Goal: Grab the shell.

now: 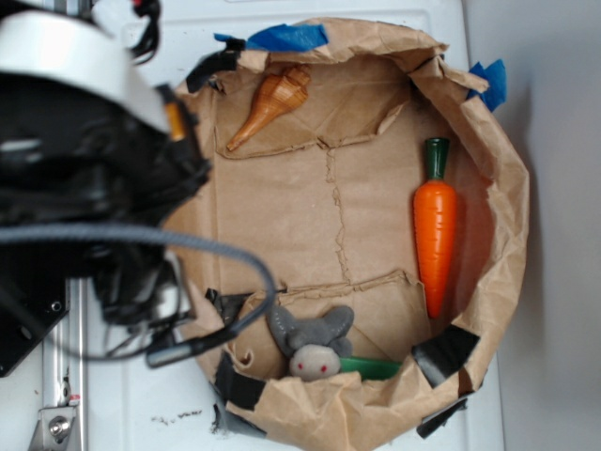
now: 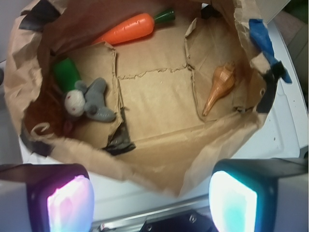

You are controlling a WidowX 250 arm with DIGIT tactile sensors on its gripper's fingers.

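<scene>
Reaching for the shell (image 2: 219, 87) has hardly begun, to judge by the wrist view: the gripper (image 2: 152, 200) hangs outside the brown paper enclosure (image 2: 159, 164), its two pads (image 2: 70, 203) spread wide with nothing between them and the crumpled near wall of paper lying below and ahead. The first thing to clear is that raised paper wall; the claw would do best to travel over it at height and only then descend, or it may snag and drag the whole nest.

Beyond the wall, the shell rests on a cardboard flap on the enclosure's floor, in the corner nearest the strip of blue tape (image 2: 263, 36), its ridged wide end toward the paper side and its thin point aimed at the near paper wall. It is glossy and tapers, so a grip across the thicker ridged body, jaws set crosswise to its length, looks safer than one near the tip, where it would likely slip out. The paper side close behind it leaves little room for the outer finger.

Farther off, a grey stuffed toy (image 2: 89, 101) with a green piece (image 2: 67, 72) lies in the opposite corner, and the carrot (image 2: 128, 29) lies along the far side, both well apart from the shell and no obstacle.
</scene>
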